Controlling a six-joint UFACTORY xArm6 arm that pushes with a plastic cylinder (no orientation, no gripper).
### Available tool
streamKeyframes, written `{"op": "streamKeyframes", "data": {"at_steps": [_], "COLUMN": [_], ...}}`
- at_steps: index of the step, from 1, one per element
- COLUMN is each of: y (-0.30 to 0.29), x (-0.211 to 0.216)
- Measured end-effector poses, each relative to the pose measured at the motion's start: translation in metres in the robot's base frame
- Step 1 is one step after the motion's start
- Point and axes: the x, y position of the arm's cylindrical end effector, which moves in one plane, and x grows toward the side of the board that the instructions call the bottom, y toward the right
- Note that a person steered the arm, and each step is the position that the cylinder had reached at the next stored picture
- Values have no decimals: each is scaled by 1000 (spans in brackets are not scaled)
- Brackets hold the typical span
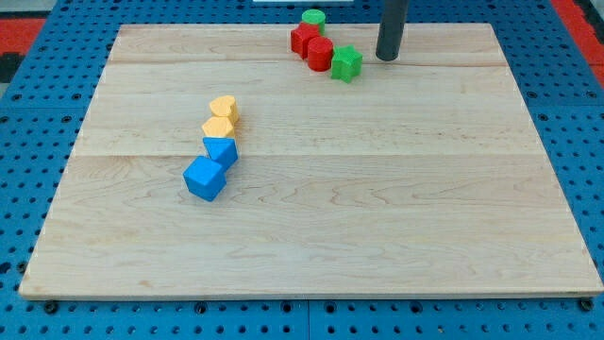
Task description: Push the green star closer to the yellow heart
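Note:
The green star (pixel 346 63) lies near the view's top, right of centre, touching a red block (pixel 320 53). The yellow heart (pixel 225 107) lies left of centre, at the top of a chain of blocks. My tip (pixel 387 58) stands on the board just to the right of the green star, a small gap apart from it.
A second red block (pixel 304 39) and a green round block (pixel 313 19) sit above-left of the star. Below the heart lie a yellow block (pixel 219 127), a blue block (pixel 221 150) and a blue cube (pixel 205 178). The wooden board (pixel 377 208) rests on blue pegboard.

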Motion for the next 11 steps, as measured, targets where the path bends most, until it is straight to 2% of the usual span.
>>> {"op": "streamKeyframes", "data": {"at_steps": [4, 5, 6, 8, 11], "y": [-5, -56, -84, -84, -113], "x": [8, 8, 12, 19, 69]}}
